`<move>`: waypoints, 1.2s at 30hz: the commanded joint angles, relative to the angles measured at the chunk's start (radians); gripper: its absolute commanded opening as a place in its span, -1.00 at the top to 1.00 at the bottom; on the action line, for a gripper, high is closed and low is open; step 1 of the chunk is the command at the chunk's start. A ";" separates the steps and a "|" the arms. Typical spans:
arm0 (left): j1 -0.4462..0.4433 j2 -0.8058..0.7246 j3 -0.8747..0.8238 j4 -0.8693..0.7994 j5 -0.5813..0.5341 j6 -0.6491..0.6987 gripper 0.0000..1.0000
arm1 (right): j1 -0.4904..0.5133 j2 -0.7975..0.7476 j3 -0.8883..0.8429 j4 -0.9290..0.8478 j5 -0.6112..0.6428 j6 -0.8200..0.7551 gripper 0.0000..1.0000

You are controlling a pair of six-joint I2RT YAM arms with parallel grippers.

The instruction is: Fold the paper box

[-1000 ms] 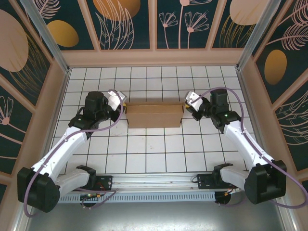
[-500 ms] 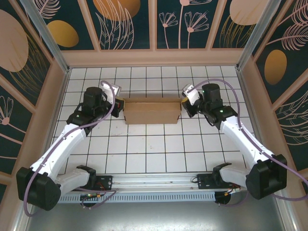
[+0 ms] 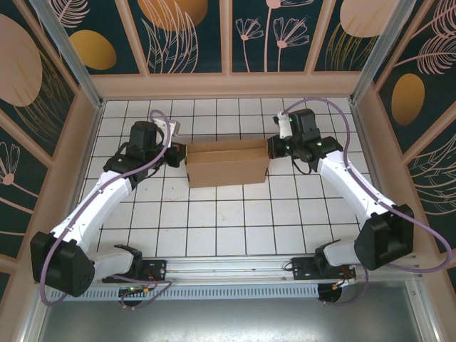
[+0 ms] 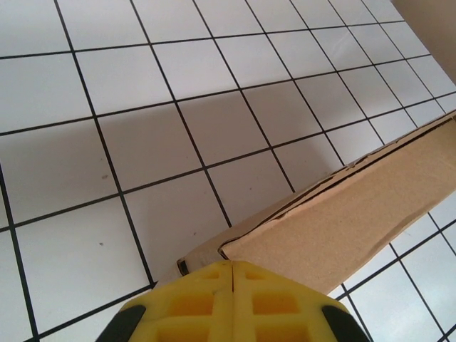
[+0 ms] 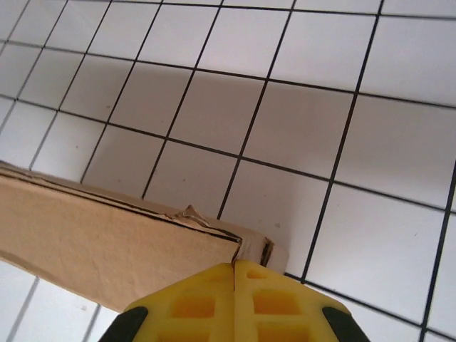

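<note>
Paper box (image 3: pixel 226 162) looks light, thin and crease-prone; left gripper (image 4: pixel 233 263) and right gripper (image 5: pixel 234 265) are both clamped shut on the cardboard at its ends.

Top cam overhead from behind; wrist cams close, sharing paper box (image 3: pixel 226 167) ends.

the paper box (image 4: pixel 342 221) runs off both wrist views' edges.

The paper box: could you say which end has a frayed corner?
The paper box end by the right gripper; its end at the left gripper folds smoothly.
</note>
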 commanded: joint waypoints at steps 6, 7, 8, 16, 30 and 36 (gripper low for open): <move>-0.012 0.021 0.016 -0.012 0.002 -0.081 1.00 | 0.025 -0.012 -0.006 -0.036 0.004 0.178 1.00; -0.012 0.022 0.015 -0.010 0.007 -0.084 1.00 | 0.024 -0.012 -0.012 -0.033 0.008 0.181 1.00; -0.012 0.022 0.014 -0.009 0.006 -0.086 1.00 | 0.025 -0.013 -0.016 -0.031 0.010 0.184 1.00; -0.012 0.019 0.003 -0.010 -0.039 -0.103 1.00 | 0.047 -0.047 -0.091 0.016 0.080 0.169 1.00; -0.012 -0.034 -0.120 0.061 -0.070 -0.171 1.00 | 0.072 -0.153 -0.234 0.138 0.122 0.155 1.00; -0.012 -0.019 -0.105 0.074 -0.034 -0.212 1.00 | 0.078 -0.141 -0.228 0.127 0.132 0.153 1.00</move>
